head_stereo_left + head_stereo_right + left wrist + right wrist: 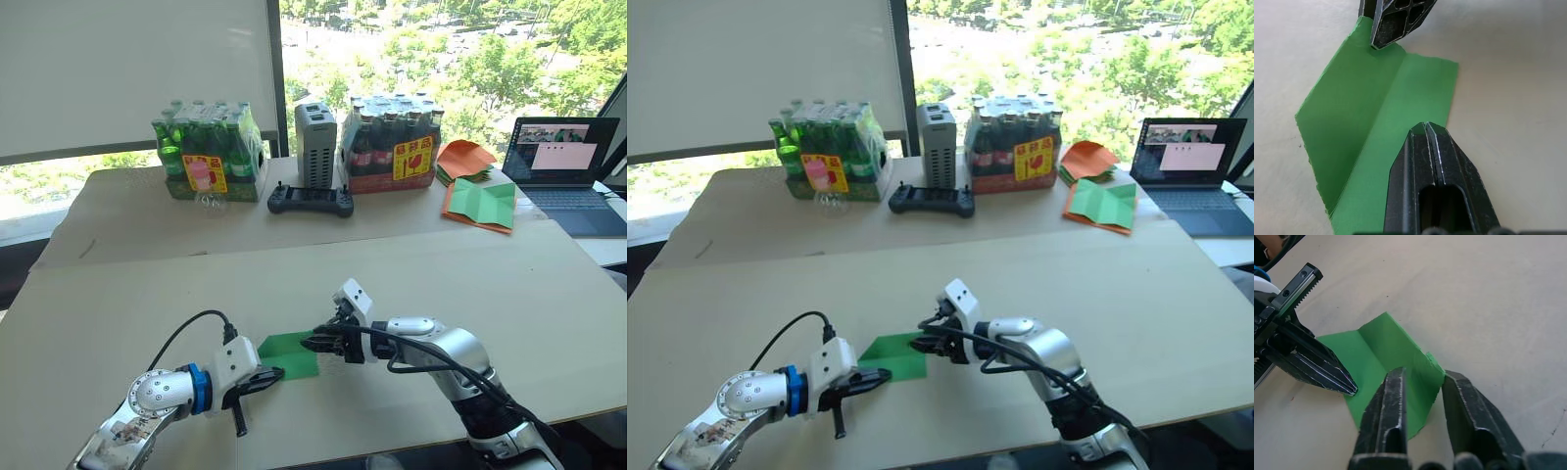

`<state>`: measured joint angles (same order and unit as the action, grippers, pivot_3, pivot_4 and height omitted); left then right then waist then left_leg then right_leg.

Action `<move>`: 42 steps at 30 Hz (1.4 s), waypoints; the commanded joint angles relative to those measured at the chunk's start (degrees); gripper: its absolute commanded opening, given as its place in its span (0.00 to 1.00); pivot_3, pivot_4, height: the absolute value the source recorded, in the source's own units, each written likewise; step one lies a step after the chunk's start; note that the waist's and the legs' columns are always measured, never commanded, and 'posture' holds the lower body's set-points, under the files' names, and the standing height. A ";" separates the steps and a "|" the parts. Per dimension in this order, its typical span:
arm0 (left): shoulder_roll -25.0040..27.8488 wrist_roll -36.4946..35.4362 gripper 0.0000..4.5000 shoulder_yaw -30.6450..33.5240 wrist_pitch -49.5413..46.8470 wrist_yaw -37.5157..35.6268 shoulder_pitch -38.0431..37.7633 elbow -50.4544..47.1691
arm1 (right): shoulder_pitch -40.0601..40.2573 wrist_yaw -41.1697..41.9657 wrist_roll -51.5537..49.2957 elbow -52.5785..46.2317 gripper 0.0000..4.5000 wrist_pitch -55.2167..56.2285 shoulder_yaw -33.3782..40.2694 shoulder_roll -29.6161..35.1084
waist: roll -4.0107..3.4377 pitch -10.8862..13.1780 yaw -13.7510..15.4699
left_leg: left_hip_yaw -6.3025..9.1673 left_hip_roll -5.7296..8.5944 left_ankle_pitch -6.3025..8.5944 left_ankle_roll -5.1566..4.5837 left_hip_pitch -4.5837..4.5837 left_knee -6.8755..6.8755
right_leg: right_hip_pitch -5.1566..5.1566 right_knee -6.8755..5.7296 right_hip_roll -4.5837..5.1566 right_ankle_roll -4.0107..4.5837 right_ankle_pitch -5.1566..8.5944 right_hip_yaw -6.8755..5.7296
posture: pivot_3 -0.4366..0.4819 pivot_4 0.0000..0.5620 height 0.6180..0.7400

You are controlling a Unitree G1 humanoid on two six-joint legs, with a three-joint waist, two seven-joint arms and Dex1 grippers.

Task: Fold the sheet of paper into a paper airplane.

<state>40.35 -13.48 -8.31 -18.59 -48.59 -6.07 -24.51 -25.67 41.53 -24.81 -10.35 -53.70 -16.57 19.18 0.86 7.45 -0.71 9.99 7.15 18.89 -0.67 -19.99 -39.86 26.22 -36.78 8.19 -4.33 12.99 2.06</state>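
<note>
The thin bright green sheet of paper [290, 356] lay on the near part of the beige cardboard-covered table [549, 294], between the two grippers. It was folded along a lengthwise crease, with one half raised at an angle and the other half flat on the surface.

The left gripper [266, 377] was positioned at the sheet's near-left edge. Its two black fingers were pressed together, tips resting on the flat half of the paper; no paper was visible between them.

The right gripper [1422, 382] was positioned at the opposite edge. Its fingers stood apart, one on each side of the raised edge of the sheet. Actual contact with the paper could not be confirmed.

At the far side of the table stood a shrink-wrapped pack of green bottles [208, 149], a grey upright box [316, 144], a pack of dark bottles [392, 143] and a black handheld controller [311, 201]. A stack of orange papers [465, 159], a green sheet edged with orange [482, 205] and an open laptop [568, 166] lay to the far right.
</note>
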 commanded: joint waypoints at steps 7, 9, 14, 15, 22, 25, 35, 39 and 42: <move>0.42 1.42 0.00 -0.19 4.89 -1.04 -1.81 3.01 | 1.08 1.35 0.08 -2.57 0.01 4.11 -0.43 0.92 | 0.00 0.00 0.00 | 0.00 0.00 0.00 0.00 0.01 0.00 | -0.01 0.00 0.00 0.00 0.00 0.00 | 0.48 0.27 0.81; 0.47 1.49 0.00 -0.13 5.56 -1.18 -1.86 3.62 | 2.00 2.27 0.82 -3.92 0.01 6.62 -1.32 1.86 | 0.00 0.00 0.02 | 0.00 0.00 0.00 0.00 0.01 0.00 | -0.01 0.00 0.00 0.00 0.00 0.00 | 0.48 0.27 0.81; 0.65 1.68 0.00 0.15 6.89 -1.42 -2.06 4.85 | 6.15 4.65 6.65 -7.66 0.01 21.84 -4.53 4.33 | 0.00 0.00 0.02 | -0.02 0.00 0.01 -0.02 0.03 0.01 | -0.01 0.01 0.00 0.00 0.00 -0.01 | 0.48 0.27 0.81; 0.70 1.66 0.00 0.30 7.05 -1.45 -2.14 5.06 | 7.08 4.78 7.36 -8.04 0.01 24.48 -4.60 4.28 | 0.00 0.00 0.02 | -0.03 0.00 0.01 -0.01 0.04 0.00 | -0.01 0.00 0.00 0.00 0.00 -0.01 | 0.48 0.27 0.81; 1.78 1.61 0.00 1.49 8.48 -2.34 -1.66 6.97 | 11.78 8.12 18.18 -6.58 0.01 52.14 -7.64 7.23 | 0.00 0.00 0.02 | -0.18 0.00 0.01 -0.01 0.17 0.02 | -0.03 -0.04 0.01 -0.01 0.00 0.00 | 0.48 0.27 0.81; 1.98 1.58 0.00 1.58 8.75 -2.75 -1.35 7.47 | 11.49 7.98 24.40 -4.12 0.01 62.10 -10.01 8.46 | 0.00 0.00 0.03 | -0.23 -0.01 0.02 -0.01 0.26 0.02 | -0.06 -0.06 0.01 -0.01 0.00 -0.01 | 0.48 0.27 0.81; 2.47 1.91 0.00 1.86 9.60 -3.45 -1.25 8.40 | 10.80 8.48 33.32 4.51 0.01 65.97 -13.09 9.08 | 0.01 -0.01 0.06 | -0.43 -0.04 0.05 -0.03 0.47 0.07 | -0.11 -0.12 0.01 0.00 0.00 0.09 | 0.48 0.27 0.81; 3.40 1.17 0.00 3.26 9.14 -3.54 -2.43 7.28 | 11.09 9.23 32.64 4.89 0.01 61.10 -12.47 8.47 | 0.01 -0.01 0.05 | -0.45 -0.11 0.12 0.00 0.65 0.12 | -0.20 -0.13 -0.08 0.00 0.00 0.16 | 0.48 0.27 0.81; 5.88 -1.63 0.00 6.97 6.66 -4.68 -4.56 4.00 | 11.38 10.00 30.78 4.29 0.01 57.78 -12.16 7.73 | 0.02 -0.02 -0.06 | -0.51 -0.24 0.24 0.04 0.72 0.10 | -0.23 -0.12 -0.25 0.01 0.00 0.25 | 0.48 0.27 0.81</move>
<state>44.69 -13.94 -4.16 -9.40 -52.55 -9.32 -19.39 -14.69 50.93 6.72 -5.99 6.91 -29.33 27.07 0.88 7.43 -0.77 9.46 6.82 19.20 -0.62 -19.25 -39.77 25.98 -36.90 7.87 -4.31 12.99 2.32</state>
